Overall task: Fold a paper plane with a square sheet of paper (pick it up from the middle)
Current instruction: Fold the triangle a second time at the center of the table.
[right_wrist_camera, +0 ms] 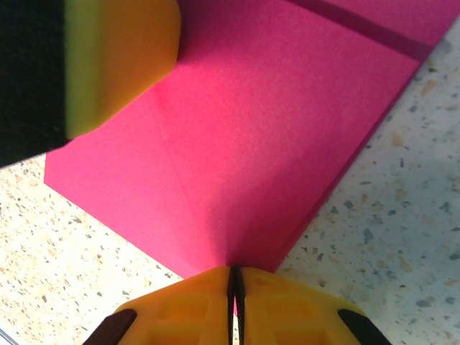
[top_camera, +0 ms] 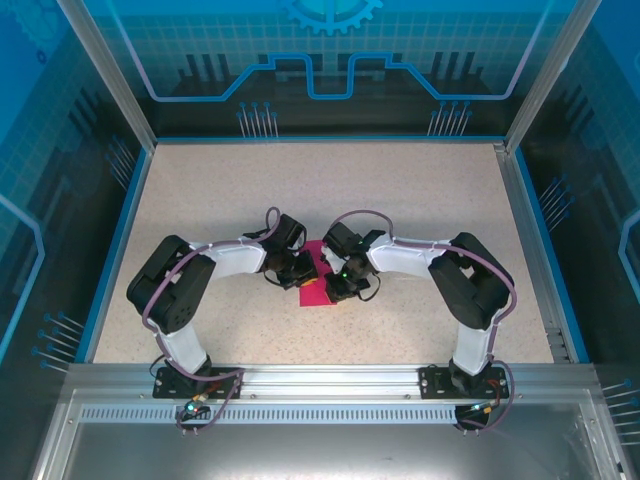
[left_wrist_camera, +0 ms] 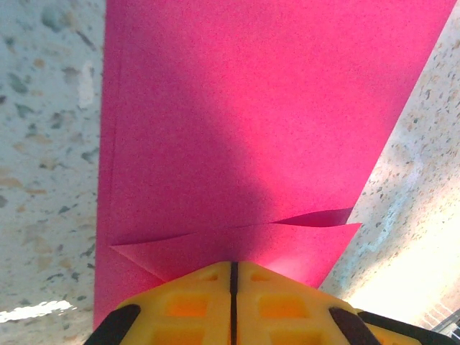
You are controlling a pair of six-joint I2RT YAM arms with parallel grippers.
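A thin magenta-pink sheet of paper (top_camera: 318,292), partly folded with a loose flap, lies flat on the speckled beige table (top_camera: 420,210). The left tool (top_camera: 299,271) (left_wrist_camera: 232,277) sits over the paper's left edge, yellow jaws pressed together above the flap. The right tool (top_camera: 336,285) (right_wrist_camera: 234,282) meets the paper's right corner, jaws slightly open. I cannot tell whether either one pinches the paper.

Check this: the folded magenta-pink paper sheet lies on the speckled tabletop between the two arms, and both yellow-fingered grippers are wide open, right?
Not quite. The left gripper is shut and the right gripper only slightly open, fingertips at the folded magenta-pink paper sheet, as the wrist views show. The rest holds.
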